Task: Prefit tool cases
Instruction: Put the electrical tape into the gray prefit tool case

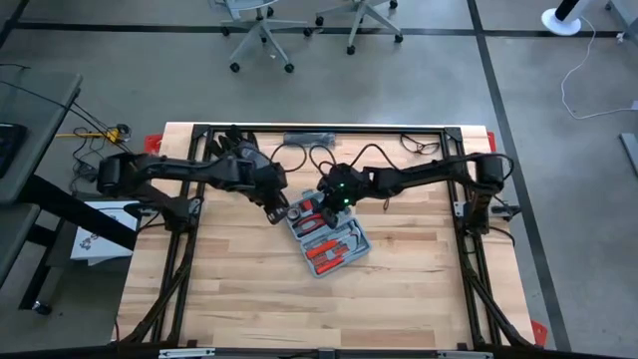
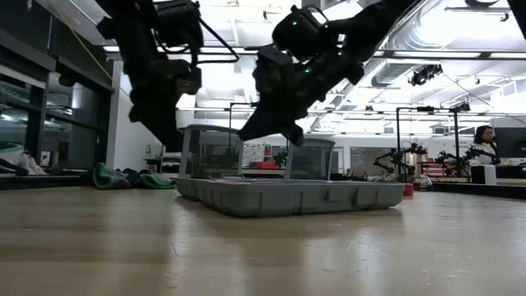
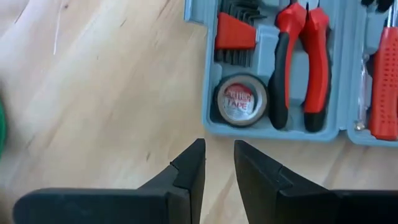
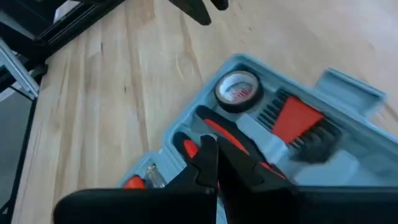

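Observation:
The blue-grey tool case [image 1: 344, 231] lies open on the wooden table, its tray flat on the boards [image 2: 304, 197]. In its recesses sit red-handled pliers [image 3: 298, 56], a tape roll [image 3: 240, 101] and hex keys [image 3: 239, 31]. My left gripper [image 3: 219, 158] hovers open just off the case's left end [image 1: 276, 212], nothing between its fingers. My right gripper [image 4: 216, 158] is shut, slanting down over the pliers' handles [image 4: 242, 146] in the tray [image 1: 321, 207]. My right gripper's shut fingertips stand right over the pliers' red handles [image 4: 214, 127], slanting down from the table's right. The fingers touch neither the pliers nor the tray.
Black frame rails [image 1: 189, 229] run along the table's left, right and far sides. Loose cables [image 1: 309, 155] lie by the far edge. Bare wood [image 1: 299, 309] stretches between the case and the near edge. A person [image 2: 485, 148] sits in the room behind.

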